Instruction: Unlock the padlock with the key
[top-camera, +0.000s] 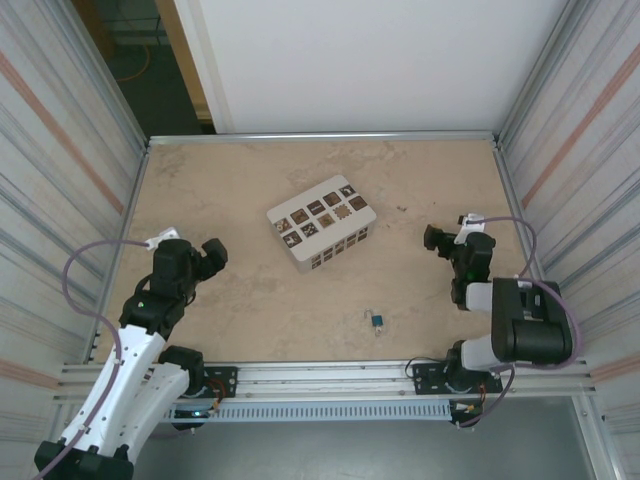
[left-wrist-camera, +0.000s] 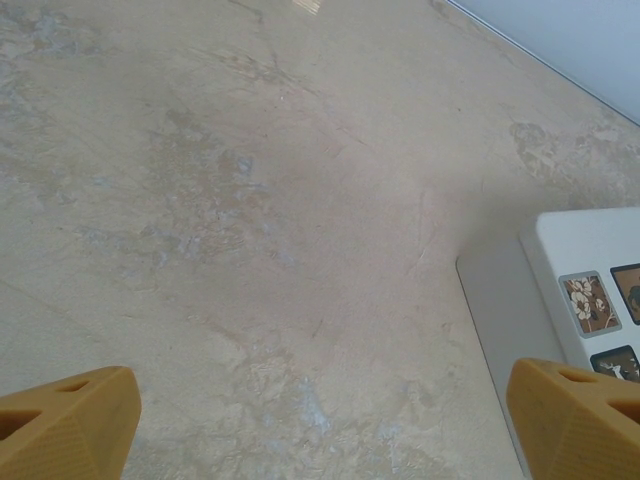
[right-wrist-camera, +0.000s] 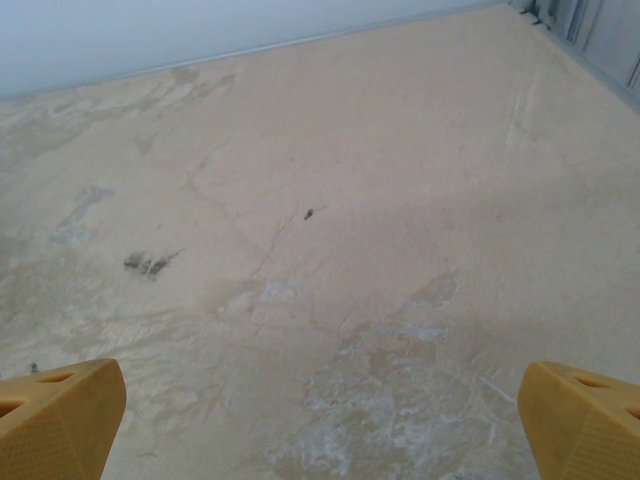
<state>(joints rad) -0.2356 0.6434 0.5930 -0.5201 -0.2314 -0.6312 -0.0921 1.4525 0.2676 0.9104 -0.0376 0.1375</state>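
Note:
The tiny teal-blue padlock (top-camera: 377, 321) lies on the table near the front edge, between the two arms and closer to the right one. A thin silver bit sticks out at its upper left. I cannot make out the key; it is out of view or too small to tell. My left gripper (top-camera: 212, 255) hovers at the left side, open, with bare table between its yellow fingertips (left-wrist-camera: 65, 425). On the right side my right gripper (top-camera: 432, 240) points left, also open, and its fingertips (right-wrist-camera: 585, 420) frame bare table. Neither gripper is near the padlock.
A white box with brown patterned squares (top-camera: 322, 222) stands mid-table, and its corner (left-wrist-camera: 590, 280) shows beside my left gripper's right finger. Metal rails edge the table, and corrugated walls (top-camera: 560, 130) close it in on the left and right.

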